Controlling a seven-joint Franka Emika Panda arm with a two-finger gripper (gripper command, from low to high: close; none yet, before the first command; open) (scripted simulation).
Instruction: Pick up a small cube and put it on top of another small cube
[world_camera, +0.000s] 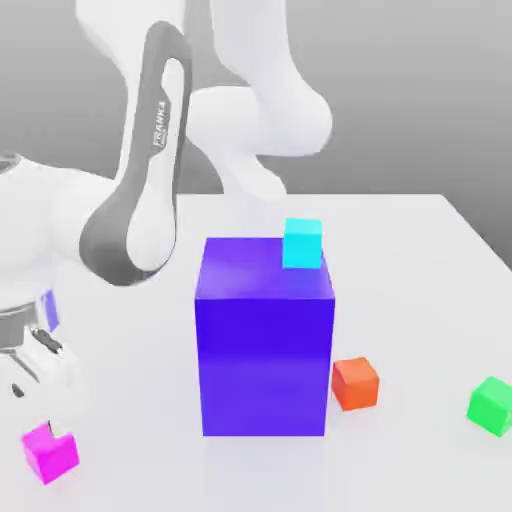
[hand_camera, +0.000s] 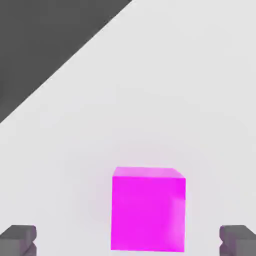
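The small magenta cube (world_camera: 50, 452) rests on the white table near the front corner at the exterior view's left. My gripper (world_camera: 44, 425) hangs just above it, lowered from the white hand. In the hand view the same cube (hand_camera: 147, 210) lies between the two dark fingertips (hand_camera: 19, 240), with a wide gap on each side. My gripper (hand_camera: 129, 241) is open and touches nothing.
A big blue-purple block (world_camera: 265, 340) stands mid-table with a cyan cube (world_camera: 302, 243) on its top back corner. An orange cube (world_camera: 355, 383) sits at the block's right foot. A green cube (world_camera: 491, 404) lies far right. The table edge (hand_camera: 65, 62) runs beyond the magenta cube.
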